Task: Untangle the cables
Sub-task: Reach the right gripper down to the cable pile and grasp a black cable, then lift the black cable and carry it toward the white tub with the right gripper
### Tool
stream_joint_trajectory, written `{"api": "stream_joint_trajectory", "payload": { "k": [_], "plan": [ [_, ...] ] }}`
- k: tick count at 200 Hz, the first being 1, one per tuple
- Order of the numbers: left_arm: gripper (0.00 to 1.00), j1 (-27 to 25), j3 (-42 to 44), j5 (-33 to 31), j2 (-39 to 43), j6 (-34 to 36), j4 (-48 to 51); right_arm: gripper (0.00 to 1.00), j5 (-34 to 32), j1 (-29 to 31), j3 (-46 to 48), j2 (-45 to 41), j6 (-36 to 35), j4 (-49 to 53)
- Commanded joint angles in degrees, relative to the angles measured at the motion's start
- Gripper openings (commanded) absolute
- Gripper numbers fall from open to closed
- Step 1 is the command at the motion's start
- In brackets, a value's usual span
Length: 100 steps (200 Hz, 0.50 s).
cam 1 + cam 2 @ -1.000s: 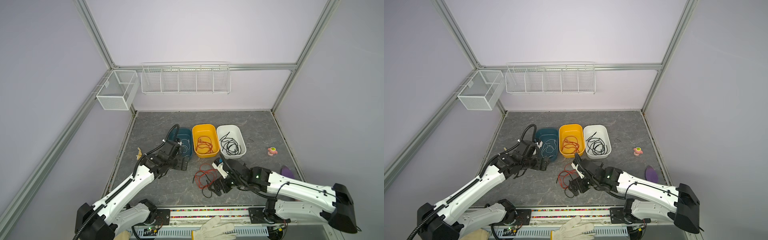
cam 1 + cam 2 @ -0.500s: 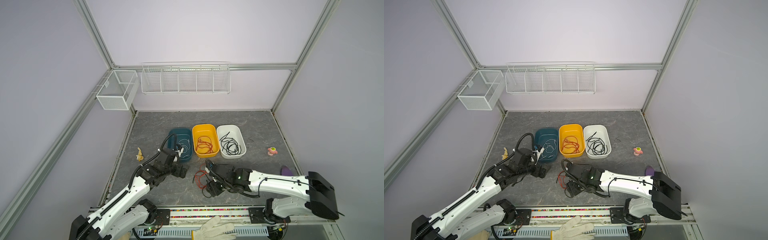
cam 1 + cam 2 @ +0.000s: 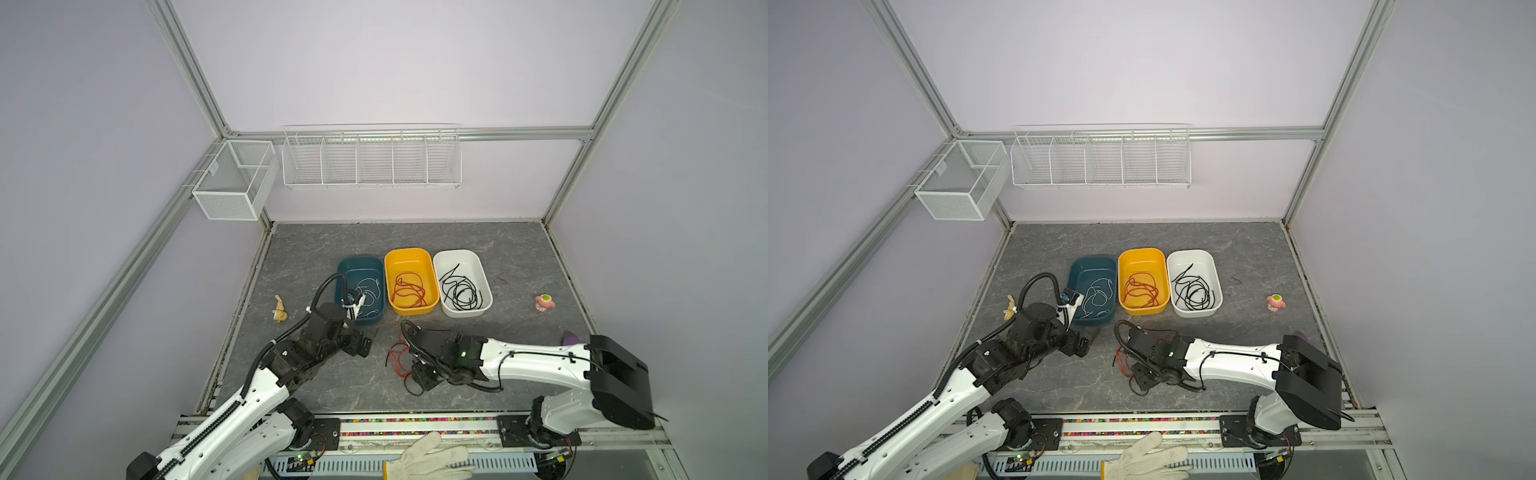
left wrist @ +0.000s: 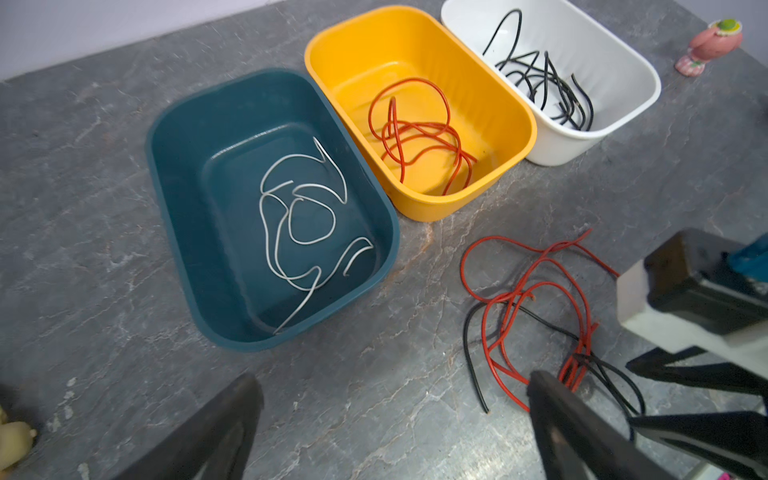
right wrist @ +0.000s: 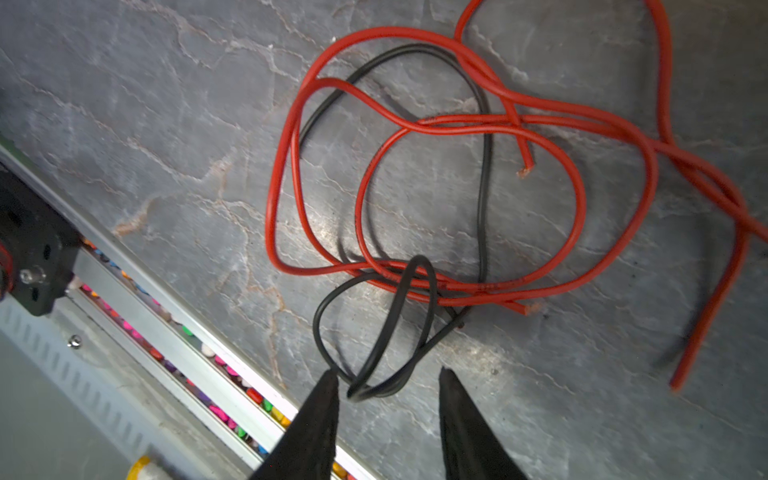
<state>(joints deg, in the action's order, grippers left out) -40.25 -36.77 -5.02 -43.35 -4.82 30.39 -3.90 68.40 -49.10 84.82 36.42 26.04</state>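
Since a second ago the right fingers (image 5: 316, 424) have drawn closer together over the loose tangle (image 3: 397, 358), and the left fingers (image 4: 557, 415) have stayed close to the teal bin (image 3: 359, 262).

Three bins stand side by side behind the tangle. The teal bin holds white cables (image 4: 309, 243), a yellow bin (image 3: 409, 254) holds red-orange cables (image 4: 392, 124), and a white bin (image 3: 457, 255) holds black cables (image 4: 540, 79). A pink toy (image 3: 544, 302) sits well off to the right and a pale yellow figure (image 3: 279, 309) near the left edge. A purple thing (image 3: 572, 336) shows behind the right arm (mostly hidden), and a white glove (image 3: 428, 457) lies past the front rail (image 3: 415, 417).

The tangle lies flat in front of the yellow bin: several red-orange loops (image 5: 665, 75) crossing one another, with one black cable (image 5: 482, 187) threaded through them.

The right fingers stand partly parted astride a narrow black loop (image 5: 365, 392) at the tangle's near end. The loop seems to touch one finger, though the close view shows no pinch. The left fingers are spread wide with nothing between them, above bare bench beside the tangle.

Open grey bench lies between the two arms and to the right of the bins. The tangle's near end is close to the front rail.
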Motion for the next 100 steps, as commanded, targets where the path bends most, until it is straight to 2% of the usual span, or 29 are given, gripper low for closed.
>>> {"api": "stream_joint_trajectory", "payload": {
  "k": [1, 100],
  "plan": [
    [0.99, -0.3, 1.1, -3.1, 2.4, 1.2, -1.0, 0.37, -1.8, 0.2, -0.9, 0.7, 0.7, -0.8],
    [0.99, -0.3, 0.1, -3.1, -2.2, 1.6, 0.8, 0.14, -4.3, 0.2, -0.9, -1.8, 0.0, 0.2]
  ]
}}
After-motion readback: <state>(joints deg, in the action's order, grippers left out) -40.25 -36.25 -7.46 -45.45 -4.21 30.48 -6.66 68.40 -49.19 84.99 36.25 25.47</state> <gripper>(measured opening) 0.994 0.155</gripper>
